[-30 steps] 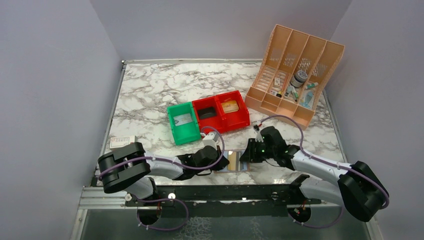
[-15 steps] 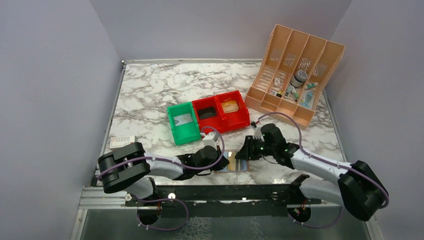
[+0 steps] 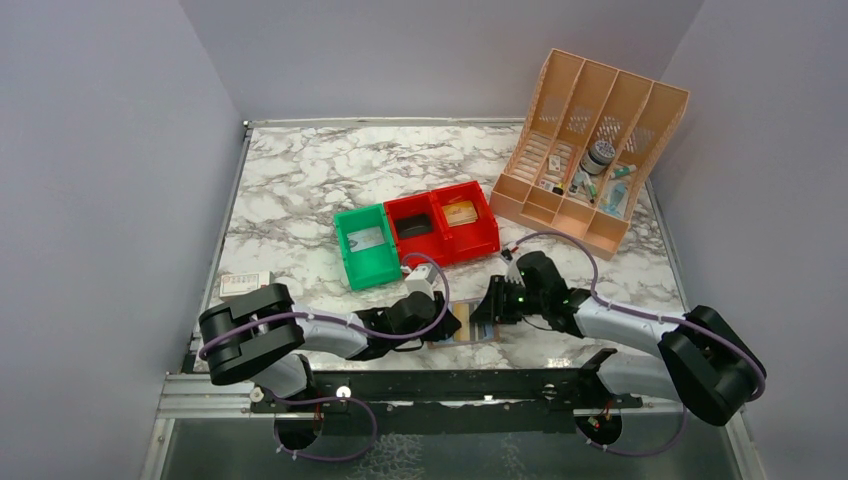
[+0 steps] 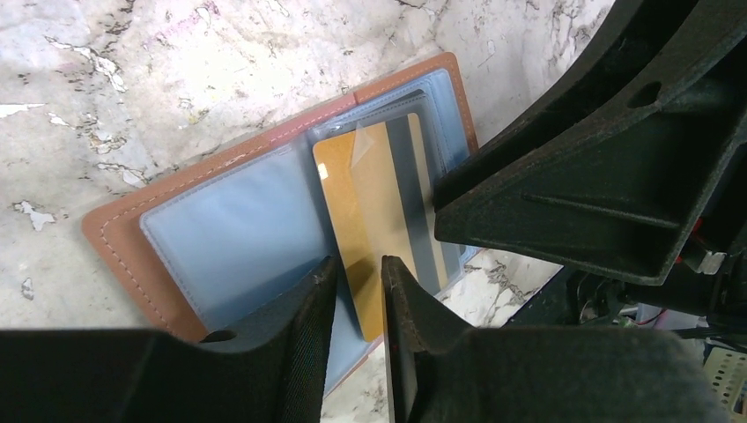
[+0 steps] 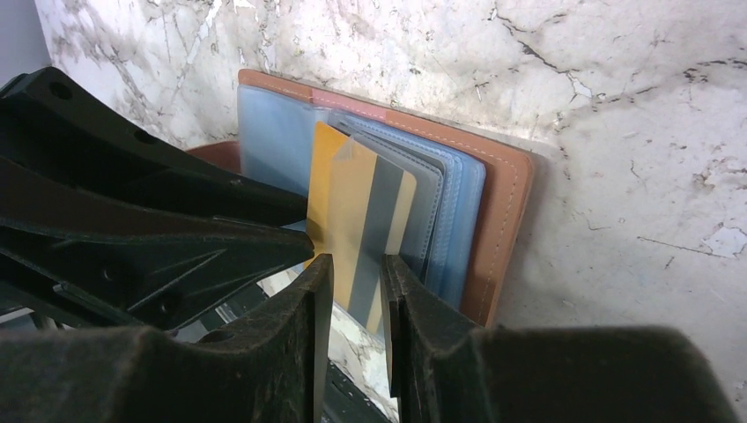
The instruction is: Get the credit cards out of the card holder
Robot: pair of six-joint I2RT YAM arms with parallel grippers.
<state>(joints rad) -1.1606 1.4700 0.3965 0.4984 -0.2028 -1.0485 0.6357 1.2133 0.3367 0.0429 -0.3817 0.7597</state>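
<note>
Gold card (image 4: 374, 220) juts from the wallet (image 4: 99, 233). Left gripper (image 4: 358, 269) and right gripper (image 5: 355, 264) straddle it, barely parted, empty; we pinch squarely, pull straight.

Fingers (image 5: 264, 352) hide the yellow-gold card's (image 5: 361, 211) near corners (card holder's (image 5: 502, 203) edge too).

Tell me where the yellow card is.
Top view, bottom centre: the yellow card pokes partly out of the open card holder, between the left gripper and right gripper, at the table's near edge.
</note>
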